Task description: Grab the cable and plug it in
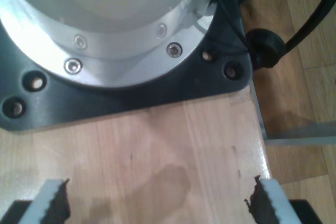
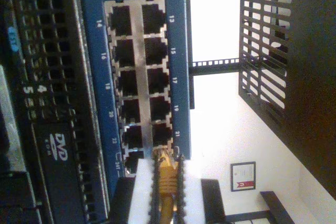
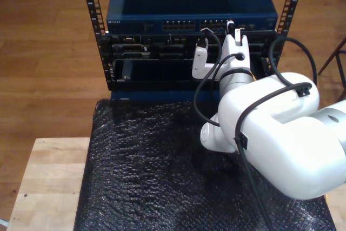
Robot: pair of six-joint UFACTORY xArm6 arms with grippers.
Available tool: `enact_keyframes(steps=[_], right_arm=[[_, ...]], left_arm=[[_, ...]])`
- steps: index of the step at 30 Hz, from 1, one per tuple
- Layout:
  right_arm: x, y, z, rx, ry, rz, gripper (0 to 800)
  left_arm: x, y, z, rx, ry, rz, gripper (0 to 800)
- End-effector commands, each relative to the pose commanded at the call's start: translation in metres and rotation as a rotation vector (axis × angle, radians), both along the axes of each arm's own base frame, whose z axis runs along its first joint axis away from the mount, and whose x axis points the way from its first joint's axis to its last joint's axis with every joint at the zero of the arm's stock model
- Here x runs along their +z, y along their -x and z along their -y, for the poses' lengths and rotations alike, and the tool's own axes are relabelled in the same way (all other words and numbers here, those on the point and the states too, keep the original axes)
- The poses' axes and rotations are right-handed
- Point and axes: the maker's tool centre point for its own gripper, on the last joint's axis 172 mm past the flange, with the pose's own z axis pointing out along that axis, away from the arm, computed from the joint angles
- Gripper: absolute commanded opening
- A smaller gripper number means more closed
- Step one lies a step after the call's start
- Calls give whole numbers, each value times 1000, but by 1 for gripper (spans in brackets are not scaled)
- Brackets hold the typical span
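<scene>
The yellow-orange cable (image 2: 166, 203) runs between the fingers of my second gripper (image 2: 166, 182), which is shut on it. Its clear plug (image 2: 163, 156) sits at the mouth of a port on the blue switch (image 2: 139, 77), near the label 21; I cannot tell whether it is inside. In the exterior view my second gripper (image 3: 235, 30) reaches up to the switch's ports (image 3: 216, 25) on the rack. My first gripper (image 1: 157, 198) hangs open over a wooden tabletop (image 1: 157, 145) with nothing between its toothed pads (image 1: 55, 198).
A round metal arm base on a black plate (image 1: 121, 40) stands close in front of my first gripper. A black bubble-wrap mat (image 3: 151, 160) covers the table before the rack (image 3: 92, 25). A DVD drive unit (image 2: 58, 148) sits beside the switch. A black arm cable (image 3: 201, 96) loops nearby.
</scene>
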Motion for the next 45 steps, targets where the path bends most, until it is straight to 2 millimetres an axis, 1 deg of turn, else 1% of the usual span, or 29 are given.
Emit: enact_keyframes(steps=[6,15,18,24,30,31,36,40,42,45], right_arm=[[0,0,0,0,-1,1,0],[-11,-2,2,-3,4,-14,0],[-4,-5,0,-1,-1,2,0],[-1,-6,-1,0,-3,7,0],[-4,-5,0,-2,-2,3,0],[-3,-5,0,0,-1,4,14],[-6,-3,0,4,1,-6,195],[-16,-3,1,6,4,-38,233],[-12,-1,1,9,4,-40,240],[-13,3,3,13,2,-70,247]], left_arm=[[0,0,0,0,0,0,800],[0,0,0,0,0,0,800],[0,0,0,0,0,0,800],[0,0,0,0,0,0,800],[0,0,0,0,0,0,800],[0,0,0,0,0,0,800],[0,0,0,0,0,0,800],[0,0,0,0,0,0,800],[0,0,0,0,0,0,800],[0,0,0,0,-2,0,800]])
